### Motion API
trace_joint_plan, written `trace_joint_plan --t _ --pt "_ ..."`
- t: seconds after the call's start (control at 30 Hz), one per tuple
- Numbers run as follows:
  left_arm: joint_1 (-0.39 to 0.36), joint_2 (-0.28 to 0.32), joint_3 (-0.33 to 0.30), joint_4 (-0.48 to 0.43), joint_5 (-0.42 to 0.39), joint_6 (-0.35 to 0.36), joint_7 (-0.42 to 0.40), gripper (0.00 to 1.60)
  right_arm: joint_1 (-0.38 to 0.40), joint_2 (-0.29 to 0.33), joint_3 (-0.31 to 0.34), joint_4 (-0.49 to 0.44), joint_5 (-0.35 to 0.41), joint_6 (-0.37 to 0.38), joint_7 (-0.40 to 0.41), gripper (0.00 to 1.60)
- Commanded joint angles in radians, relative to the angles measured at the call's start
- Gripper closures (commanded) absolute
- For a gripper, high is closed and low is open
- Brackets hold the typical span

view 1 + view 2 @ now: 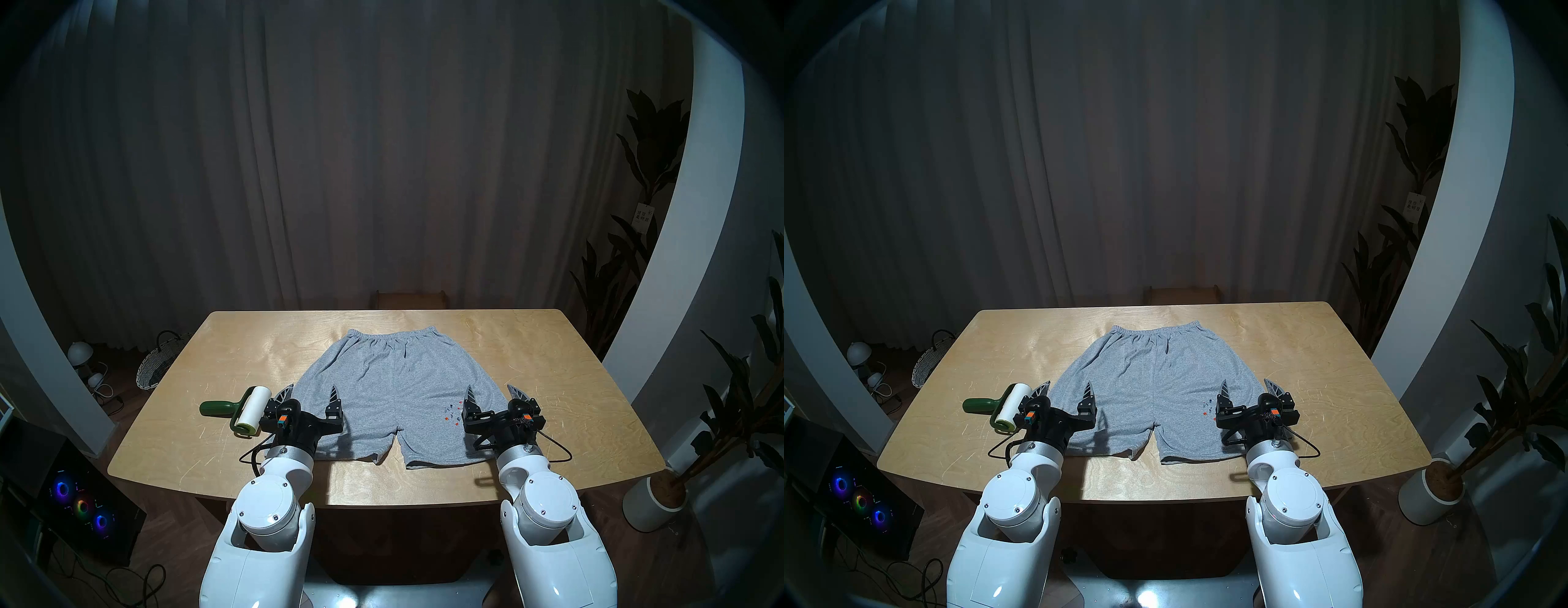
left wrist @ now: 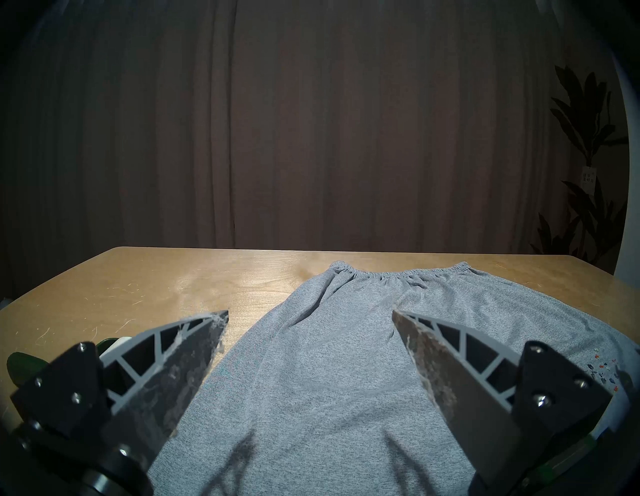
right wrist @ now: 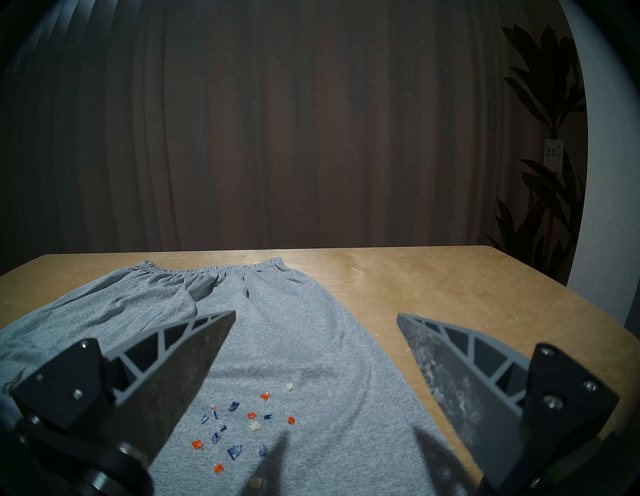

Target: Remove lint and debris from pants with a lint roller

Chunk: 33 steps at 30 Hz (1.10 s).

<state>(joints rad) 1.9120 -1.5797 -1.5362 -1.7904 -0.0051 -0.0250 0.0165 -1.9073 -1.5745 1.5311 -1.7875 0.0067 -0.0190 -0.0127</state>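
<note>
Grey shorts, the pants (image 1: pixel 394 382) (image 1: pixel 1157 378) (image 2: pixel 329 363) (image 3: pixel 284 329), lie flat on the wooden table (image 1: pixel 572 403), waistband at the far side. Lint and debris (image 1: pixel 450 412) (image 1: pixel 1206 406) (image 3: pixel 242 429) (image 2: pixel 602 372), small red, dark blue and pale specks, sit on the leg at my right. The lint roller (image 1: pixel 244 408) (image 1: pixel 1002 405), white roll on a dark green handle, lies on the table left of the shorts. My left gripper (image 1: pixel 312 392) (image 1: pixel 1066 389) (image 2: pixel 310 313) hovers open over the left leg, beside the roller. My right gripper (image 1: pixel 492 390) (image 1: pixel 1246 385) (image 3: pixel 317 317) hovers open, empty, beside the specks.
A wooden chair back (image 1: pixel 410 297) shows behind the table's far edge. A woven basket (image 1: pixel 155 361) and lamps sit on the floor at left, a lit computer case (image 1: pixel 80 501) at lower left. Potted plants (image 1: pixel 662 488) stand at right. A dark curtain hangs behind.
</note>
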Motion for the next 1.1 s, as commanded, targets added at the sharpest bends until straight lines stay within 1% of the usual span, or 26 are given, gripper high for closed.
trace_joint_plan --t 0.0,0.7,0.77,0.83,0.87,0.97,1.0,1.03,1.07 --pt "-0.003 0.0 0.0 -0.019 0.0 -0.002 -0.001 0.0 0.002 0.0 0.001 -0.021 0.0 -0.003 -0.001 0.0" --pt "-0.003 0.0 0.0 -0.019 0.0 -0.002 -0.001 0.0 0.002 0.0 0.001 -0.021 0.0 -0.003 -0.001 0.0" --pt "0.004 -0.003 -0.007 -0.029 -0.022 -0.003 -0.011 0.0 0.002 0.0 0.001 -0.021 0.0 -0.003 -0.001 0.0" --pt "0.011 -0.002 -0.01 -0.038 -0.019 -0.007 -0.006 0.0 0.002 0.0 0.001 -0.021 0.0 -0.003 -0.001 0.0" --pt "0.024 -0.007 -0.017 -0.048 -0.041 -0.022 -0.012 0.0 0.002 0.0 0.001 -0.021 0.0 -0.003 -0.001 0.0" --pt "0.039 -0.019 -0.029 -0.071 -0.082 -0.013 -0.025 0.0 0.004 0.003 0.005 -0.019 0.02 -0.004 0.017 0.0" --pt "0.044 -0.023 -0.031 -0.085 -0.1 0.001 -0.014 0.0 0.004 0.003 0.007 -0.02 0.023 -0.003 0.018 0.0" --pt "0.05 -0.026 -0.04 -0.095 -0.125 -0.005 -0.033 0.0 0.004 0.003 0.007 -0.02 0.022 -0.005 0.019 0.0" --pt "0.056 -0.028 -0.043 -0.109 -0.127 0.0 -0.028 0.0 0.006 0.002 0.009 -0.019 0.037 -0.003 0.029 0.0"
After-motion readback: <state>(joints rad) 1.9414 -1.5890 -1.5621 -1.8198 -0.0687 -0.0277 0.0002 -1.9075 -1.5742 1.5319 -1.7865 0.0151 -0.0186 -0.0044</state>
